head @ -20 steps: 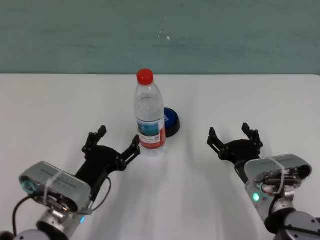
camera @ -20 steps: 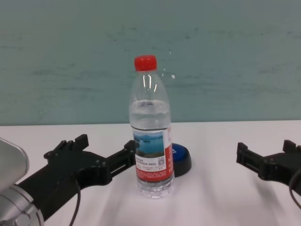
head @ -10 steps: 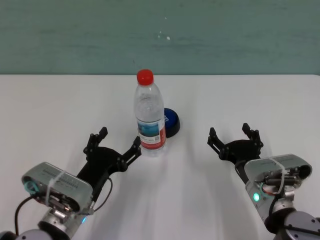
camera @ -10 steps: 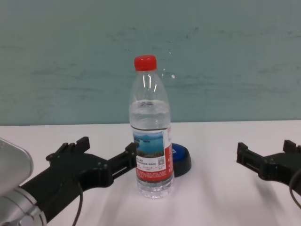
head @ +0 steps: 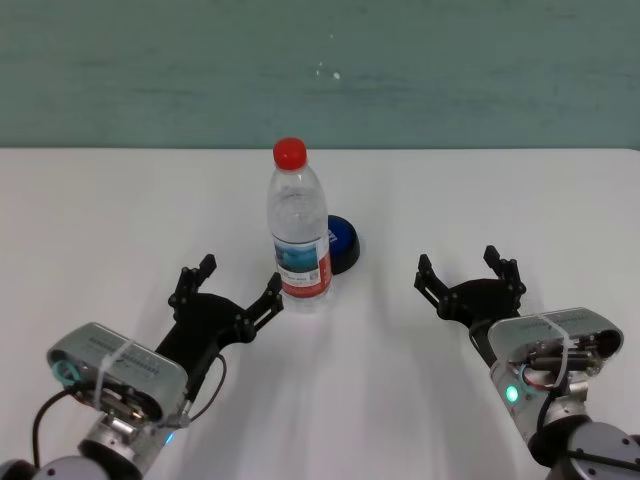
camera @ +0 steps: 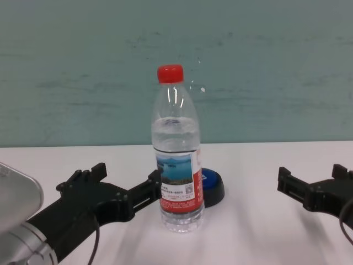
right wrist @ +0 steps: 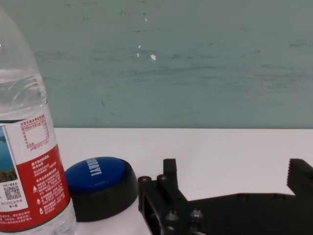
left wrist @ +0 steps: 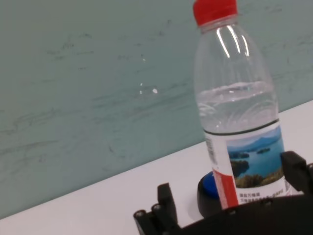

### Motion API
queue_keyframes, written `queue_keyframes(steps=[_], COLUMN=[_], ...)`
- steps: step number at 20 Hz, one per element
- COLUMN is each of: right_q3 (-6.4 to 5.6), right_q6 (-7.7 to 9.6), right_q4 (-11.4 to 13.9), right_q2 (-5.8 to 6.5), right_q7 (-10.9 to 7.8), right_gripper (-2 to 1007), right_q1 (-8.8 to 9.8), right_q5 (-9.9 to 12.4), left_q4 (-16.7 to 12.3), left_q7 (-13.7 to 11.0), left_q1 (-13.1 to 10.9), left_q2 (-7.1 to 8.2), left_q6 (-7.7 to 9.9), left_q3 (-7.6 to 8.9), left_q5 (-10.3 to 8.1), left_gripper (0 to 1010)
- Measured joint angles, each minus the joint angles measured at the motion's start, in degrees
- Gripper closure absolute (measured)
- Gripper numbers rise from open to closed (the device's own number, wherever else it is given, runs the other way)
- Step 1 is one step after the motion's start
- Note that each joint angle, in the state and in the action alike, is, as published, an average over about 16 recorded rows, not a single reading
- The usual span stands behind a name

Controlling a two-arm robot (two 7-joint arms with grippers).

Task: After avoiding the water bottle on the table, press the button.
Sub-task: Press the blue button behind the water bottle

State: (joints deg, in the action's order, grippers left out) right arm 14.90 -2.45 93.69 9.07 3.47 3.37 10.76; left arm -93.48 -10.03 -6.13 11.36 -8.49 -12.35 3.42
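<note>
The water bottle (head: 298,240) stands upright on the white table (head: 100,220), with a red cap and a red-white lake label. The blue button (head: 343,243) on its black base sits just behind the bottle, to its right. My left gripper (head: 240,275) is open, low over the table to the left of the bottle, one fingertip close beside the label (camera: 176,182). My right gripper (head: 457,262) is open and empty, well to the right of the button. The right wrist view shows the button (right wrist: 100,176) beside the bottle (right wrist: 24,147).
A teal wall (head: 450,70) runs along the table's far edge. Bare tabletop lies between the button and my right gripper (camera: 311,174), and in front of the bottle.
My left gripper has crept a little to the right, nearer the bottle's side. The bottle, the button and my right arm have not moved.
</note>
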Motion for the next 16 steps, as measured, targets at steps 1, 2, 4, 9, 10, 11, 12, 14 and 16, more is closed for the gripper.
queue_keyframes(steps=[1,2,4,9,10,11,12,14,16], right_q3=[0.00,0.00,0.00,0.00,0.00,0.00,0.00,0.00,0.00], right_q6=[0.00,0.00,0.00,0.00,0.00,0.00,0.00,0.00,0.00], right_q4=[0.00,0.00,0.00,0.00,0.00,0.00,0.00,0.00,0.00], right_q2=[0.00,0.00,0.00,0.00,0.00,0.00,0.00,0.00,0.00], right_q7=[0.00,0.00,0.00,0.00,0.00,0.00,0.00,0.00,0.00], right_gripper=[1,1,1,1,1,1,1,1,1], right_q1=[0.00,0.00,0.00,0.00,0.00,0.00,0.00,0.00,0.00], right_q5=[0.00,0.00,0.00,0.00,0.00,0.00,0.00,0.00,0.00], left_q4=[0.07,0.14,0.24,0.33,0.30,0.26,0.22,0.09,-0.12], left_q7=[0.01,0.01,0.01,-0.08,-0.11,-0.13,-0.16,-0.22,-0.30], left_q1=[0.04,0.08,0.15,0.18,0.15,0.11,0.07,-0.04,-0.19], left_q2=[-0.02,-0.03,-0.05,0.00,0.03,0.07,0.11,0.20,0.32], left_q6=[-0.01,-0.03,-0.05,-0.12,-0.13,-0.14,-0.15,-0.14,-0.11], left_q3=[-0.01,-0.02,-0.04,0.00,0.02,0.05,0.09,0.20,0.35], left_q5=[0.02,0.04,0.06,0.02,-0.01,-0.05,-0.08,-0.19,-0.34], left_gripper=[0,0,0,0,0,0,0,0,0])
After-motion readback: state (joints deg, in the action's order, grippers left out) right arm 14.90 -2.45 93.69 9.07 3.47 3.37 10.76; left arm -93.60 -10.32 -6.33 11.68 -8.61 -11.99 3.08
